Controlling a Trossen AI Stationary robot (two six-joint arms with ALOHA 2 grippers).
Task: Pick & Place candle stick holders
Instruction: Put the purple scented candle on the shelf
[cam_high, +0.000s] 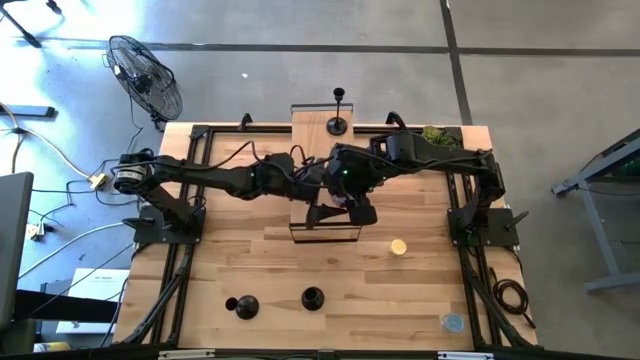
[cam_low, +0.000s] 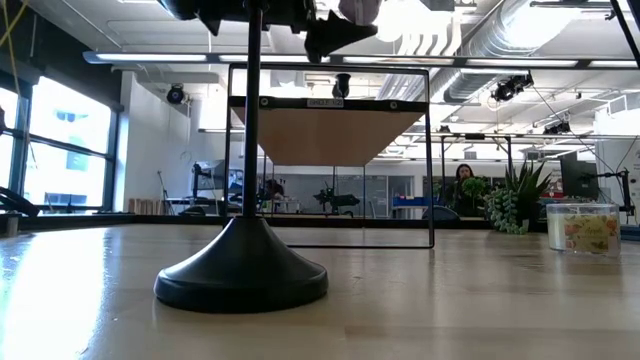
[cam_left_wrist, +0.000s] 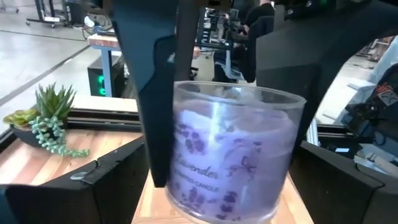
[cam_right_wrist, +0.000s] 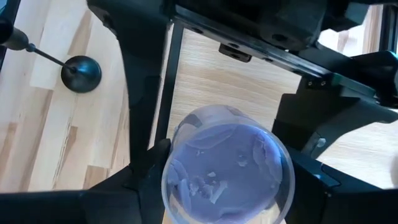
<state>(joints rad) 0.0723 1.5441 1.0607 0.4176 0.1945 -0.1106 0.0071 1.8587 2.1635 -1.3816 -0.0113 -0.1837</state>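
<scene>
Now, left tool (cam_left_wrist: 221, 143): open wide at a lavender candle jar (cam_left_wrist: 236, 168).
Right tool (cam_right_wrist: 224, 174): directly above the jar; gripping it.
Candle stick holders: one (cam_high: 340, 110) beyond both tools, two (cam_high: 241, 306) (cam_high: 312, 298) well short of them, none held.
Risk: the crowded tools could knock the jar loose.
Obstacle: the wire frame (cam_high: 325, 241) stands directly beneath.

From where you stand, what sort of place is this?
Probably an open-plan robotics lab or workshop. A wooden table carries two robot arms, the polished concrete floor holds a standing fan, and exposed ceiling ducts run above more workbenches behind.
</scene>
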